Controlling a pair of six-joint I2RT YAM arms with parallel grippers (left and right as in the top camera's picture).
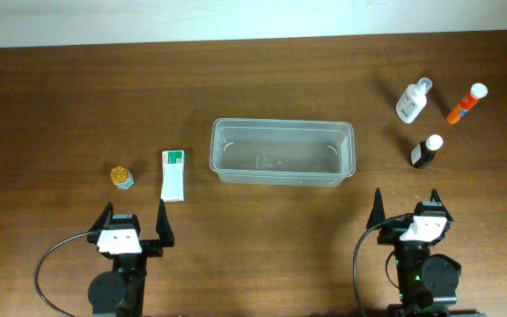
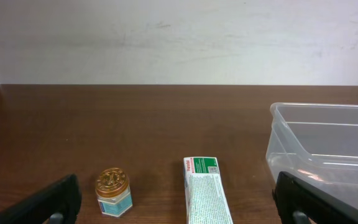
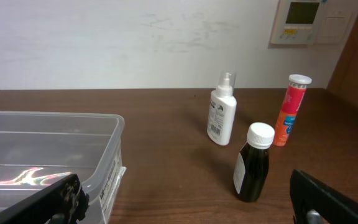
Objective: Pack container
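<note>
Waiting: left hand (image 1: pixel 135 214) and right hand (image 1: pixel 407 202) are both standing spread, holding nothing.
Container (image 1: pixel 282 178): is sitting empty on the tabletop (image 1: pixel 60 106), ahead between them.
Risk: upright dark bottle (image 1: pixel 425 153) is risking toppling if a finger nudges it.

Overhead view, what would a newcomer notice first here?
The clear container sits empty in the middle of the view, by far the largest thing. Left of it are a gold-lidded jar and a white-green box; to its right stand a spray bottle, an orange tube and a dark bottle. The left gripper and right gripper sit open along the bottom.
</note>
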